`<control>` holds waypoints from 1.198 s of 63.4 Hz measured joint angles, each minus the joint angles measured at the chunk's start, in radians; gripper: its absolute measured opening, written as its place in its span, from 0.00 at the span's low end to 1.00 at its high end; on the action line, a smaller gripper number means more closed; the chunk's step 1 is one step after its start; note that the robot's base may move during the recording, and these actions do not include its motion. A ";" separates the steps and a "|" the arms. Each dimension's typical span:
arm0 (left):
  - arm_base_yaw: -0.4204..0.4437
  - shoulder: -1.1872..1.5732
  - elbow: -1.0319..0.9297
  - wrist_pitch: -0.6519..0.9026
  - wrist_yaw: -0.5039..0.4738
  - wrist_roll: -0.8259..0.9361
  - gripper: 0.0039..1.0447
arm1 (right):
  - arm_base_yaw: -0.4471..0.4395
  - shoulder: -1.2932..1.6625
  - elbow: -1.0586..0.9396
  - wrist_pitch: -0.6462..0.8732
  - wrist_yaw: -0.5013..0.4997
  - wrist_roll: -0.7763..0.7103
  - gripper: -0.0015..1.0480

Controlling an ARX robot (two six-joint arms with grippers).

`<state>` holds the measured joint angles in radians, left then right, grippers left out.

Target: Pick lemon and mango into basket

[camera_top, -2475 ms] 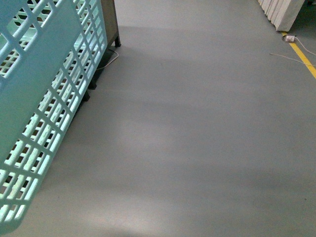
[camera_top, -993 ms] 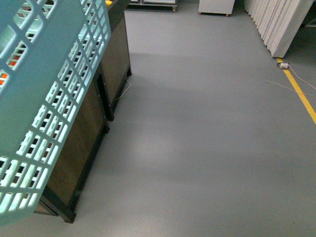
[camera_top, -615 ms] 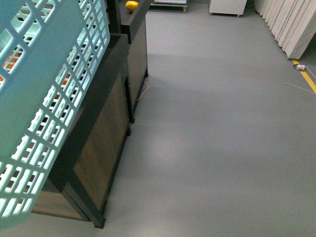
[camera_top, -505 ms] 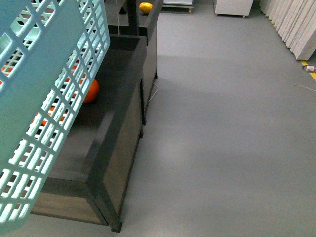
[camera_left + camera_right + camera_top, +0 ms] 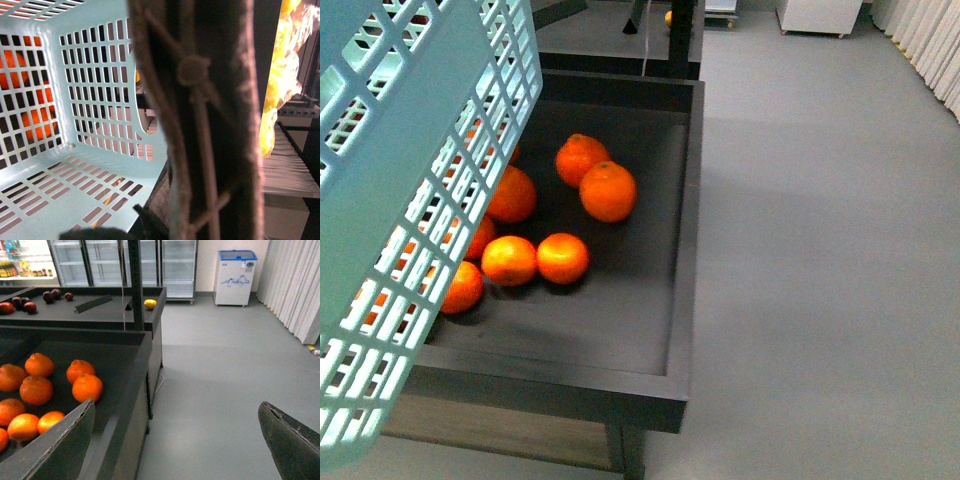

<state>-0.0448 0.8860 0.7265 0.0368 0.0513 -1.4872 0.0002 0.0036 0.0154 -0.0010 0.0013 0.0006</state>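
Note:
The mint-green basket [image 5: 410, 170] hangs tilted at the left of the front view, over the near end of a dark bin. My left gripper [image 5: 180, 225] is shut on the basket's brown handle [image 5: 200, 115], which fills the middle of the left wrist view; the basket's slotted inside [image 5: 75, 165] holds nothing. My right gripper [image 5: 175, 445] is open above the grey floor, beside the bin's corner, with nothing between its fingers. A small yellow lemon [image 5: 150, 304] lies on the farther dark shelf, by a black post. The mango is at the upper right of the left wrist view.
Several round oranges [image 5: 608, 190] lie in the near dark bin [image 5: 685, 200]. Dark red fruits [image 5: 20, 302] sit at the far shelf's back. Glass-door fridges [image 5: 175, 265], a white chest freezer [image 5: 235, 270] and white curtains [image 5: 295, 285] line the far side. Grey floor [image 5: 820, 250] spreads to the right.
The front view has swung from bare floor onto the dark display stand, so the bin of oranges now fills the middle. The basket keeps its place at the left.

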 joint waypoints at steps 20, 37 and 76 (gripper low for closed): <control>0.000 0.000 0.000 0.000 0.001 0.000 0.04 | 0.000 0.000 0.000 0.000 0.002 0.001 0.92; 0.000 0.000 0.000 0.000 0.001 0.000 0.04 | 0.000 0.000 0.000 0.000 -0.001 0.000 0.92; 0.000 0.000 -0.001 0.000 0.001 -0.002 0.04 | 0.000 0.001 0.000 0.000 0.001 0.000 0.92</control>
<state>-0.0448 0.8856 0.7258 0.0368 0.0521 -1.4887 0.0002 0.0044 0.0154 -0.0010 0.0021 0.0010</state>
